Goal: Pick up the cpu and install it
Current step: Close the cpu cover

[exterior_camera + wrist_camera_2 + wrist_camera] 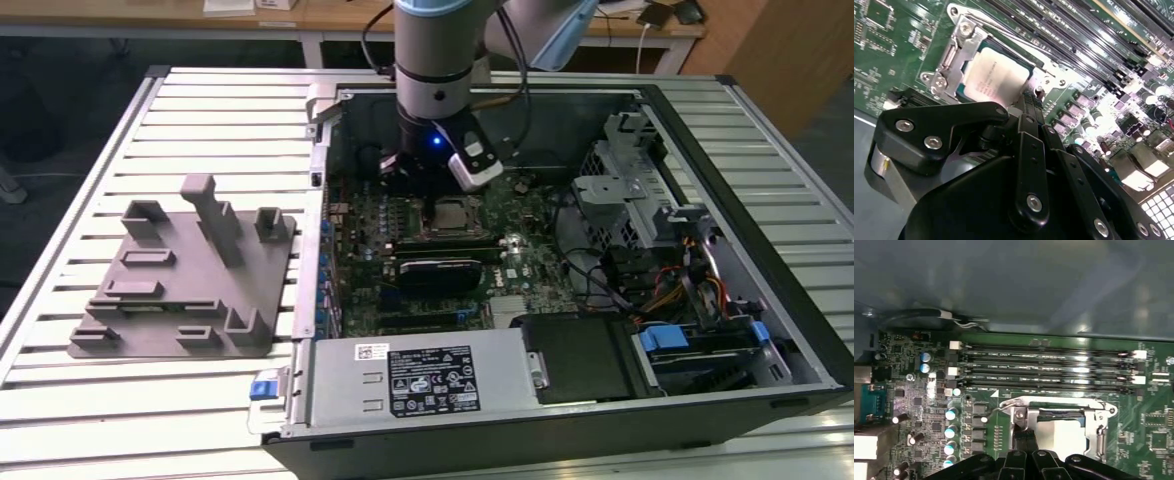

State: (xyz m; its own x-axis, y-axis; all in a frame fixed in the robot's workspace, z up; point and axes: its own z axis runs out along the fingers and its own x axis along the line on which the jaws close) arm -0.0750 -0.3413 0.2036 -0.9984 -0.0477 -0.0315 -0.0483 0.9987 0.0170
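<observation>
The cpu (455, 209) lies flat in the motherboard socket, its silver top facing up, inside the open computer case (747, 330). In both wrist views the cpu (996, 75) (1066, 436) sits inside the metal socket frame (960, 47) (1023, 415). My gripper (427, 185) hangs just above the socket's edge. Its two thin black fingers are pressed together, and the gripper (1029, 98) (1025, 439) ends at the rim of the cpu with nothing held between them.
A grey fixture plate (187, 290) with upright posts lies on the slatted table at the exterior view's left. Memory slots (1044, 367) run beside the socket. A power supply (414, 380), drive cage (641, 190) and cables (694, 290) crowd the case.
</observation>
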